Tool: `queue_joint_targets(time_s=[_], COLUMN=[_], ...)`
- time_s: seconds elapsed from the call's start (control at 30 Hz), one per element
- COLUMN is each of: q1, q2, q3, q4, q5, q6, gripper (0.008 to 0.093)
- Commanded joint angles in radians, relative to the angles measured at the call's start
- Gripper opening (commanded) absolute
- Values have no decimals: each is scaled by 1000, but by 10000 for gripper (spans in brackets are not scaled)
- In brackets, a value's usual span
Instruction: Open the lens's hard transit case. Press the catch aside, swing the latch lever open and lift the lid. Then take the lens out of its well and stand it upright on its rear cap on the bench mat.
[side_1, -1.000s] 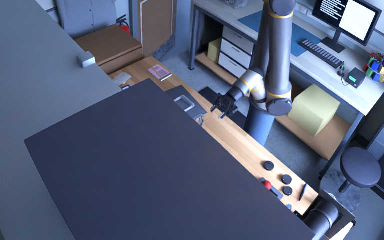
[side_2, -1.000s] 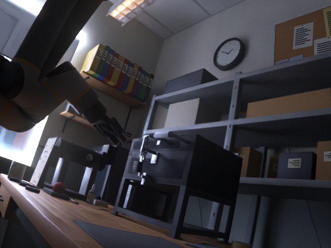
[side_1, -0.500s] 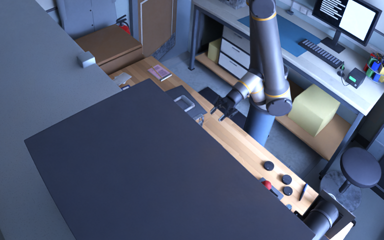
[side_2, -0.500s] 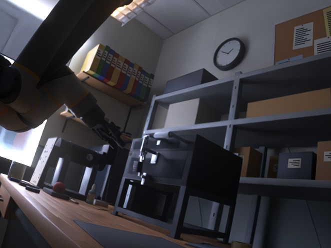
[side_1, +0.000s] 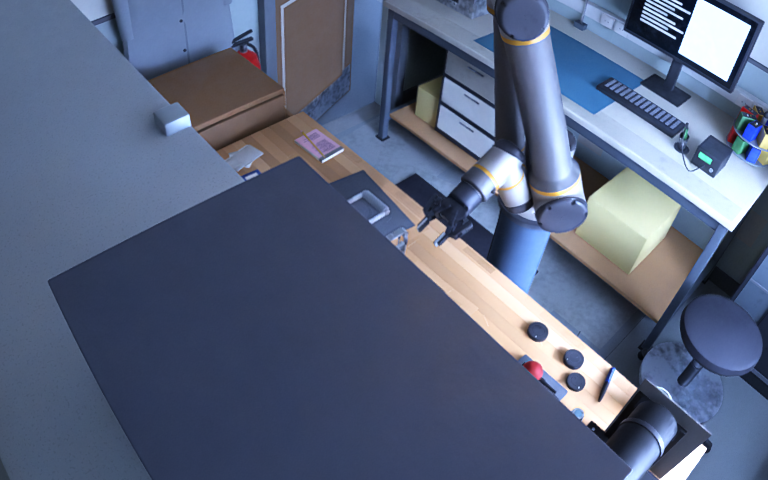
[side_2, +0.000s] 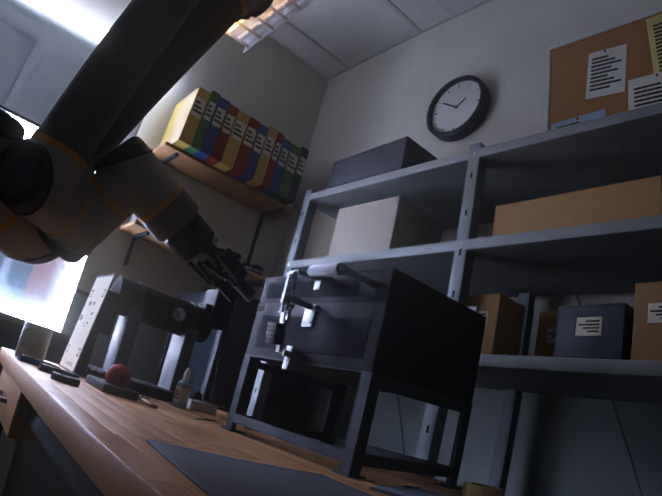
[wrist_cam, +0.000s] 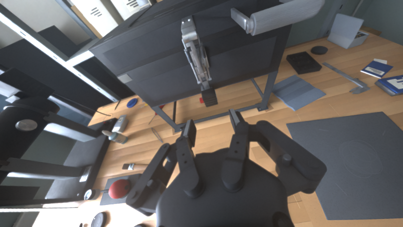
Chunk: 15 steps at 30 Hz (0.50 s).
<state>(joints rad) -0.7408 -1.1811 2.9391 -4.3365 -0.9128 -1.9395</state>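
The dark hard transit case (wrist_cam: 194, 50) (side_2: 368, 326) sits closed on a metal stand on the wooden bench. A silver latch lever (wrist_cam: 195, 56) (side_2: 287, 310) runs down its front face. A dark catch (wrist_cam: 209, 97) sits at the latch's lower end. A grey carry handle (wrist_cam: 277, 15) (side_2: 331, 270) lies on the lid. The lens is hidden inside. My gripper (wrist_cam: 213, 125) (side_2: 235, 280) (side_1: 439, 229) hovers in front of the case, level with the upper part of the latch. It is open and holds nothing.
The grey bench mat (wrist_cam: 355, 160) lies on the bench to the right of the case. A red ball (wrist_cam: 119, 188), a small bottle (wrist_cam: 115, 136), caps and booklets (wrist_cam: 376, 69) are scattered on the bench. Shelving stands behind the case.
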Motion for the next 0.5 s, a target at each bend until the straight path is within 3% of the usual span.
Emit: queue_joint_targets(time_s=[0.0, 0.47], q1=[7, 118], q2=[4, 74], q3=[-5, -101], q4=[-2, -16], q5=[-6, -101], q6=[4, 74], gripper=[630, 630])
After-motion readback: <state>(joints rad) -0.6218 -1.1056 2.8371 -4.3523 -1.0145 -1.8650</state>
